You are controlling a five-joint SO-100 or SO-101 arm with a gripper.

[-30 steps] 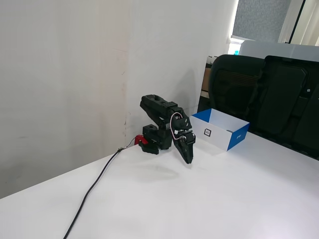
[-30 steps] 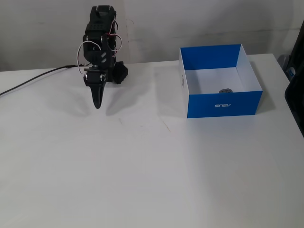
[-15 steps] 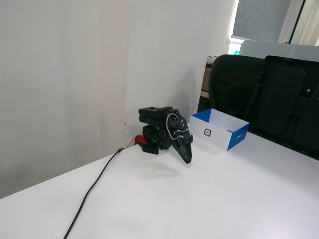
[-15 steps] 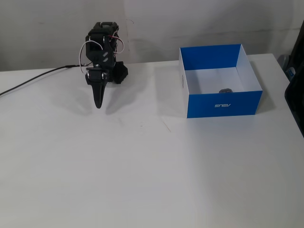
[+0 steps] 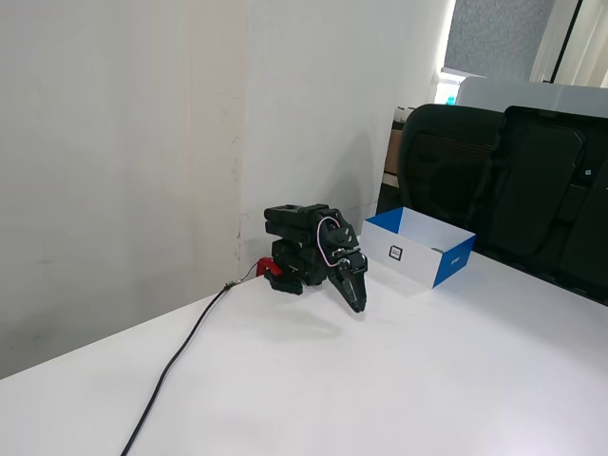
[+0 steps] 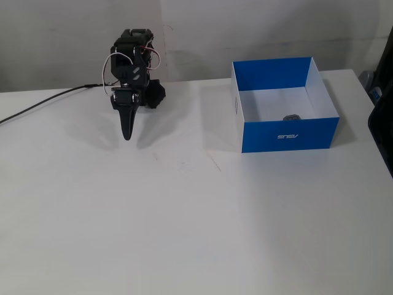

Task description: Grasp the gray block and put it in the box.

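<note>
Wide white table (image 6: 196, 233), mostly bare, plenty of open room. Shallow blue cardboard box (image 6: 288, 136) with white inside, near far right table edge. Folded black arm, jaws (image 6: 126, 134) pressed together, empty, tip just above table. Small gray block (image 6: 291, 117) already inside box, against front wall. Little risk left; likely only a bumped box if arm swings back.

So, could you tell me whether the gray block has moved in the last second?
No. The gray block lies at the same spot against the box's front blue wall.
</note>
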